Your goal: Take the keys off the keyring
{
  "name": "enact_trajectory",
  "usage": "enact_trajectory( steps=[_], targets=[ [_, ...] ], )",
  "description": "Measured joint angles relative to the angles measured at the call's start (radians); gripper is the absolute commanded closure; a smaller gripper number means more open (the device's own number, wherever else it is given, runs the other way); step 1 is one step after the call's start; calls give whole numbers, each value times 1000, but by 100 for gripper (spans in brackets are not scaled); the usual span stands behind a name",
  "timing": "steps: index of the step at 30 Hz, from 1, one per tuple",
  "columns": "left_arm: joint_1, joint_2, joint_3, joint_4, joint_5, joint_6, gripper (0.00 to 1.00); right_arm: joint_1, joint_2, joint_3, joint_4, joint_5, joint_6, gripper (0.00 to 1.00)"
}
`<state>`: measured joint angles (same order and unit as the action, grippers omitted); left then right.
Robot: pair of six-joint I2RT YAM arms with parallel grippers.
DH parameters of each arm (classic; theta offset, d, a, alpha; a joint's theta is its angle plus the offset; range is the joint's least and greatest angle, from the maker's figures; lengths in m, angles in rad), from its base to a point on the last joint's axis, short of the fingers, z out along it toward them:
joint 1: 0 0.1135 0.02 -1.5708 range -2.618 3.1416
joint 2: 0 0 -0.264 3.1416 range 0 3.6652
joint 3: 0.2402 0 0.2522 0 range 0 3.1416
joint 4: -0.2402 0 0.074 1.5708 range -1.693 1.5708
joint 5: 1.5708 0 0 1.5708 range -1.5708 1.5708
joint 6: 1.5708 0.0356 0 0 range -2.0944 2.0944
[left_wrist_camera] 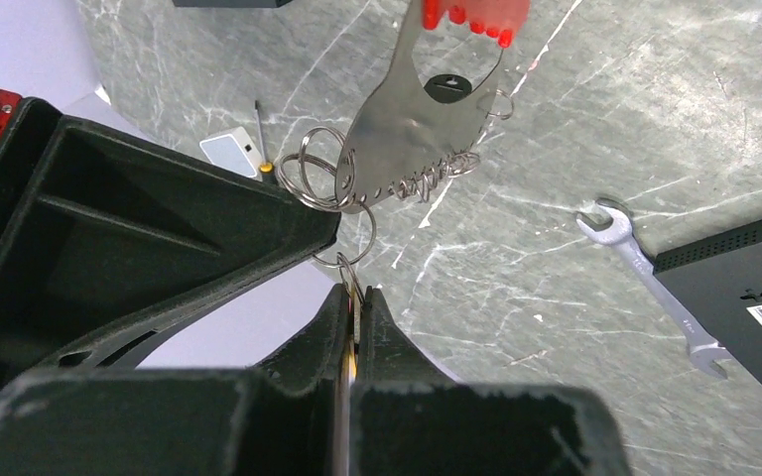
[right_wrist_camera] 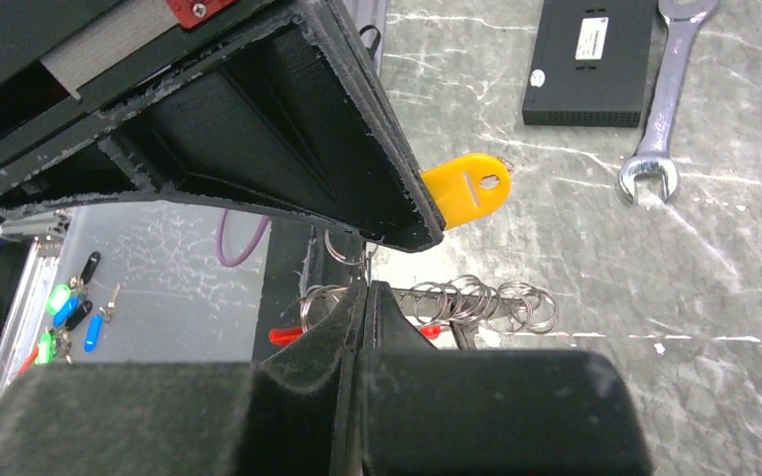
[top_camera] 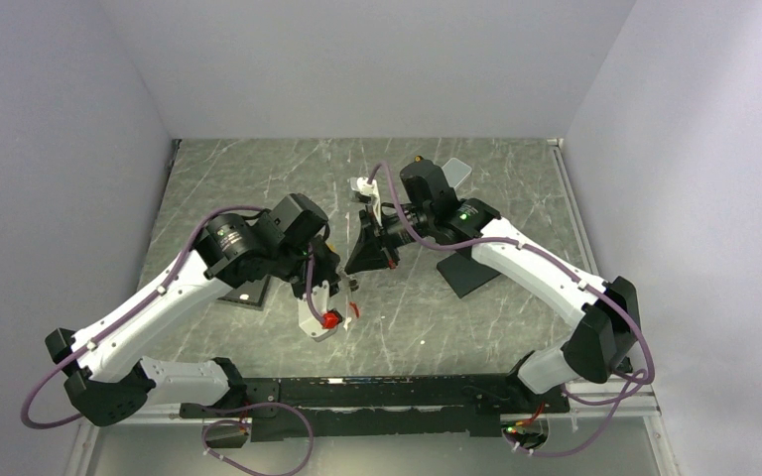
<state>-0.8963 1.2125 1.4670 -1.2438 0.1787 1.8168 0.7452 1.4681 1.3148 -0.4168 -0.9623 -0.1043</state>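
— Yellow key [right_wrist_camera: 471, 183] poking out past that black finger, is it?
— I take it so. Only its flat plastic head with the hole shows. The left hand [left_wrist_camera: 357, 299] has its fingers pressed together on it, so from that hand's own camera you see just a thin yellow line between them.
— And the right hand [right_wrist_camera: 366, 293]?
— Shut tight as well, tip to tip with the left one, both held up off the surface [top_camera: 427, 327]. The small keyring [left_wrist_camera: 355, 241] sits right between the two tips. It seems to run down into the right hand's fingers, though I can't swear the pinch is on the wire itself.
— Why so close together?
— My guess is that one hand steadies the key and the other steadies the ring, so the key can be worked round the coil and off. As far as I can see, it isn't off yet.
— What's that behind them?
— A silvery plate [left_wrist_camera: 412, 119] with a red grip, its edge holes threaded with more split rings [right_wrist_camera: 486, 302]. The wrench [left_wrist_camera: 655, 288] lies well apart, out of the way.
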Motion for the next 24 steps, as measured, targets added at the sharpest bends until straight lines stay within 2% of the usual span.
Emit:
enact_trajectory(
  steps=[10,24],
  targets=[
    [0,0,-28,50,-40,-83,100,8,-1,6,0,135,97,100],
    [4,69,-36,174,-124,-432,100,-3,-3,16,-10,327,169,100]
  ],
)
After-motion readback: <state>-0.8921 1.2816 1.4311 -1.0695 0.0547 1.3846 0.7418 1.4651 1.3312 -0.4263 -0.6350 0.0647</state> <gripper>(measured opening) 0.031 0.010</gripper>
